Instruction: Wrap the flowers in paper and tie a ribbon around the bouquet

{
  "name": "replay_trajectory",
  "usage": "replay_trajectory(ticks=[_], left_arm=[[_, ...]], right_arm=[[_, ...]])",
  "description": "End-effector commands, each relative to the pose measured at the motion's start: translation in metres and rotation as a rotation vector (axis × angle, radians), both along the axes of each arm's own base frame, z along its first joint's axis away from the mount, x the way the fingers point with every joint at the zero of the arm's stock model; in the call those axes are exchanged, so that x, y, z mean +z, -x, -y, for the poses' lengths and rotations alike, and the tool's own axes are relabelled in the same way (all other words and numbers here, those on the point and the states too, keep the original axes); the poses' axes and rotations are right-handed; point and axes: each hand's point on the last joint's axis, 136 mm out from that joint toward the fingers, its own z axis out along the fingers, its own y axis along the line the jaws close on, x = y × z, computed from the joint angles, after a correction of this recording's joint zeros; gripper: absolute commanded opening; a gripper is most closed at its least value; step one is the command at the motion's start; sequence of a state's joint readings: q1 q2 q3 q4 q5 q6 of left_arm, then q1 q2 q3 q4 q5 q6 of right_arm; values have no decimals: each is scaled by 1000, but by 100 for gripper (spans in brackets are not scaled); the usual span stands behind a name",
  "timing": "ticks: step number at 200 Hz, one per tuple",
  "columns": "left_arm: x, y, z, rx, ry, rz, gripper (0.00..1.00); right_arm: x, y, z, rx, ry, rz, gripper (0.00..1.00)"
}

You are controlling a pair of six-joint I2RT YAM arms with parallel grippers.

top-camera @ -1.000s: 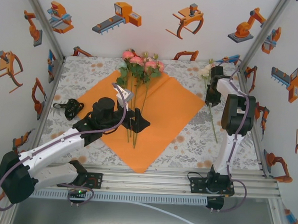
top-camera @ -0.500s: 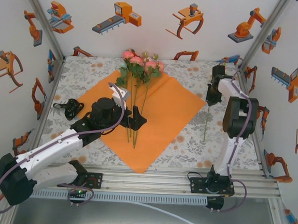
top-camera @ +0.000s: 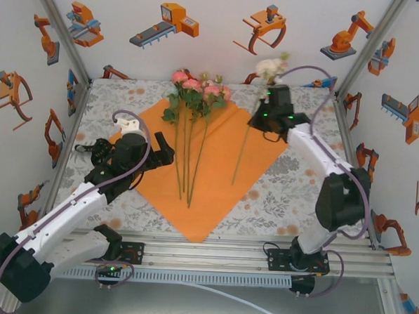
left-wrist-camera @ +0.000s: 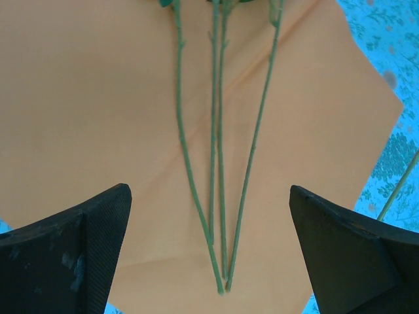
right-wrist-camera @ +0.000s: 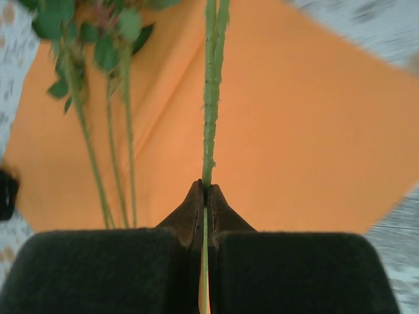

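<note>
Orange paper (top-camera: pixel 223 165): diamond-laid, the flowers (top-camera: pixel 195 87) fanned across its middle.
Right gripper (right-wrist-camera: pixel 206 190): fingers clamped on a white flower's stem (right-wrist-camera: pixel 211 98), aloft over the sheet's right half.
Left gripper (left-wrist-camera: pixel 209 203): fingers wide apart, empty, raised over the left side.
Risk: thin stem may swivel in the pinch — landing askew.
Room: bare paper right of the stems.

Note a table (top-camera: pixel 278 196) draped in grey-orange floral cloth (top-camera: pixel 128 100). Record a bright orange paper (top-camera: pixel 223 165) lying flat on the cloth, set as a diamond. Just off the paper's left corner, note a black ribbon (top-camera: pixel 88 149) in a loose heap. Past the paper's far-left edge, see blooms of flowers (top-camera: pixel 199 89) over the cloth, stems on the paper.
</note>
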State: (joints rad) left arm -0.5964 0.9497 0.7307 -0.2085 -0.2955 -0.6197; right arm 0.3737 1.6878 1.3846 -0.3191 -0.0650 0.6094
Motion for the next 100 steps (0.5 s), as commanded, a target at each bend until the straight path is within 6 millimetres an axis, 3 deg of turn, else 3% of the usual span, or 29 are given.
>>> replay_trajectory(ticks=[1, 19, 40, 83, 100], left_arm=[[-14, 2, -13, 69, 23, -79, 100], [-17, 2, -15, 72, 30, -92, 100], [-20, 2, -15, 73, 35, -102, 100], [-27, 0, -10, 57, 47, -130, 100], [-31, 0, -9, 56, 47, -140, 100]], right_arm=[[-15, -10, -55, 46, -38, -16, 0], [-40, -16, -93, 106, -12, -60, 0], [-72, -26, -121, 144, -6, -102, 0], [-117, -45, -149, 190, 57, -177, 0], [-129, -48, -148, 195, 100, -177, 11]])
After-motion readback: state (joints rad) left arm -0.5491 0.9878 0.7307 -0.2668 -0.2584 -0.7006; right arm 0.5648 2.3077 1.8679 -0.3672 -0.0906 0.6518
